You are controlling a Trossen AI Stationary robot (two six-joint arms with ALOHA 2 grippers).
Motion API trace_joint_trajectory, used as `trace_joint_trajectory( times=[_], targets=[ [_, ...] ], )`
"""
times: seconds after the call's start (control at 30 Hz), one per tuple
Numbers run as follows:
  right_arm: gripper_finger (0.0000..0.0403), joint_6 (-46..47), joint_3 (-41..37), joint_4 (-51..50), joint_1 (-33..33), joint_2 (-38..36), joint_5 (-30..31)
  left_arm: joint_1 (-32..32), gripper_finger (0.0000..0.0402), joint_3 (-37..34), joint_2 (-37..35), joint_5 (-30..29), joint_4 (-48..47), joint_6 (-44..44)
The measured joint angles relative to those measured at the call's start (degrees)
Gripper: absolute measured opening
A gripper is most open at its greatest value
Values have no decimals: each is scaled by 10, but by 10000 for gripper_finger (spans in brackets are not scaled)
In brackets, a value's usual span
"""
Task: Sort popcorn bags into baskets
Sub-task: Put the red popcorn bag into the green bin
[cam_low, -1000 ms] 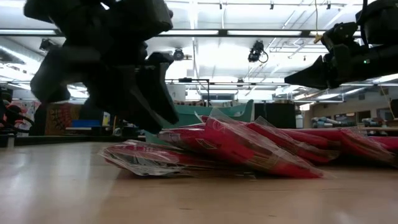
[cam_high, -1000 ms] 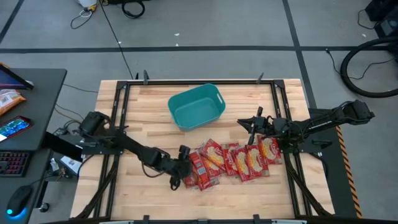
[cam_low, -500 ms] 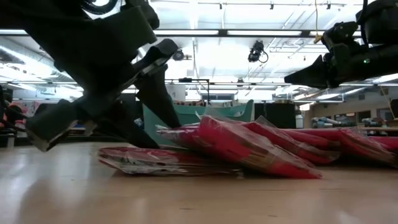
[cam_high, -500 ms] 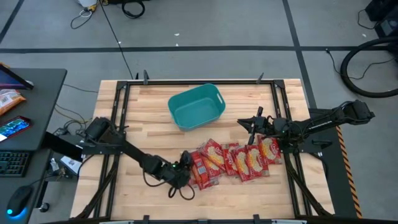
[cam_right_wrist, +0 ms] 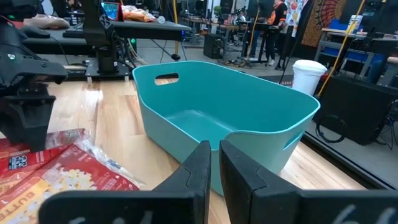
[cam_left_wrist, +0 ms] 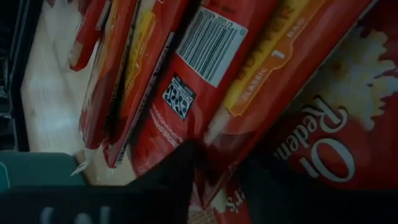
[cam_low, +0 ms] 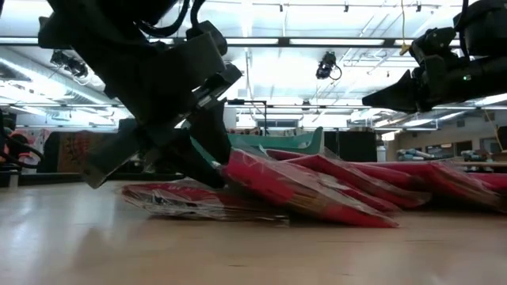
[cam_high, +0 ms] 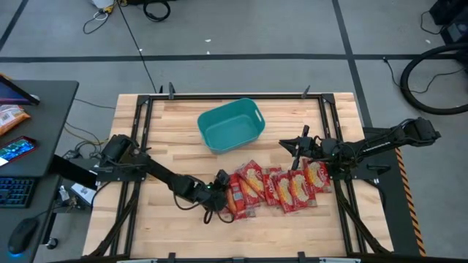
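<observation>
First pick: left gripper point(cam_high: 221, 196) closing on the end bag point(cam_high: 235, 199).
Fingers straddle its edge, grip unconfirmed (right gripper point(cam_high: 295, 146) waits, narrow); next, lift into empty tub point(cam_high: 231, 125) on the table.

A robotics lab: taped concrete floor point(cam_high: 241, 36), ceiling strip lights point(cam_low: 317, 41), cluttered workbenches point(cam_right_wrist: 155, 28).

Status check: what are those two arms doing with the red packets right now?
Left gripper closing on end popcorn bag. Right gripper shut, waiting. Teal basket empty.
</observation>
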Motion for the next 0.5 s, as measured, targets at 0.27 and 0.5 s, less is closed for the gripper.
trace_joint_trajectory(
  times=[0.27, 0.5],
  targets=[
    [39, 0, 0, 0, 0, 0, 0, -1, 12, 0, -30, 6, -69, -28],
    [39, 0, 0, 0, 0, 0, 0, 4, 10, -1, -145, 43, -157, -78]
  ],
)
